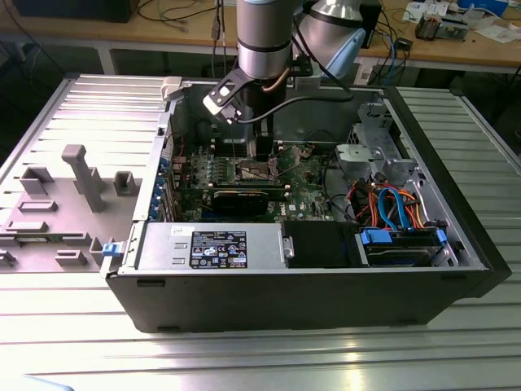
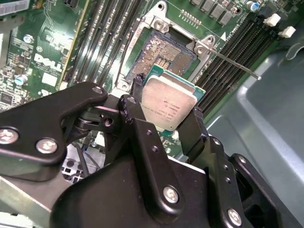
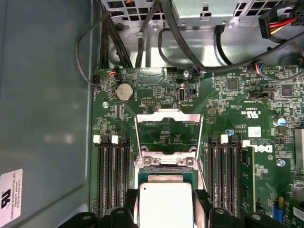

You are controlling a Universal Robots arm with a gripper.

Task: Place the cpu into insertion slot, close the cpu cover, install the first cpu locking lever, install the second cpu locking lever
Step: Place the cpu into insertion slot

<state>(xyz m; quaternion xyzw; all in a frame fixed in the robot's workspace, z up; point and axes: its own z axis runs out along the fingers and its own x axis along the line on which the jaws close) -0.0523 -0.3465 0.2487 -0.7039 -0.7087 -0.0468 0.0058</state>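
The gripper (image 2: 167, 108) is clamped on two opposite edges of the cpu (image 2: 166, 97), holding it close over the insertion slot (image 2: 159, 50). The open socket lies below and a little beyond the cpu. In the first wrist view the cpu cover (image 3: 169, 113) stands raised on the far side of the slot, leaving it uncovered.

The cpu (image 2: 168, 107), a flat sq. chip w/ silvery lid on green base, was held just above the insertion slot (image 2: 160, 51), slightly tilted, not seated. Slot was a sq. socket, dark pin field bare, metal rim, mid-board. The cpu cover (image 3: 169, 113), a thin silvery frame w/ cut-out centre, stood swung open at one slot edge.
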